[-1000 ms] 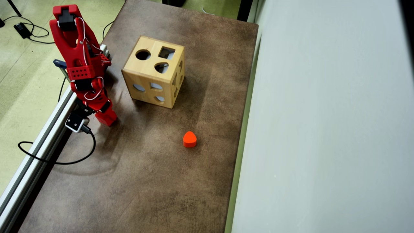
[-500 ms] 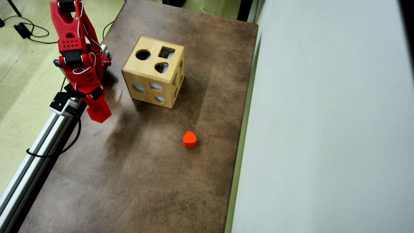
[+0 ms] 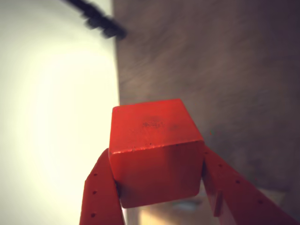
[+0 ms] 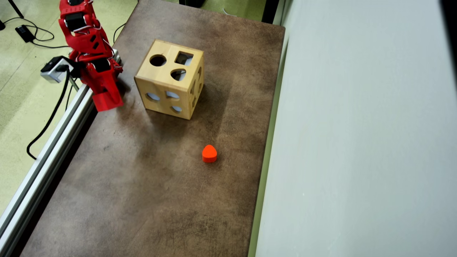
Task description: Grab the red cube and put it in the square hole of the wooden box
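The red arm has swung toward the upper left of the overhead view over the last second, carrying its pincer (image 4: 106, 101) from the lower-left side of the wooden box (image 4: 170, 79) up along the tabletop's (image 4: 150, 185) left edge, beside the box's left face. That reads as the lift-and-carry stage: the cube is already picked up and being brought toward the box, but not yet over it.

In the wrist view the red cube (image 3: 154, 152) fills the lower centre of the frame, clamped between the two red fingers (image 3: 101, 194) of the pincer (image 3: 159, 187), which press against its left and right sides. The pincer is closed just to the cube's width.

The square hole (image 4: 184, 58) sits at the upper right of the box's top face, next to a round cutout (image 4: 157, 60) and above a rounded-triangle one (image 4: 178, 74). An orange-red rounded block (image 4: 209, 154) lies alone at mid-tabletop, well apart from the box.

From overhead the cube cannot be told from the red pincer holding it. The wrist view is blurred, and the box is not clearly visible in it.
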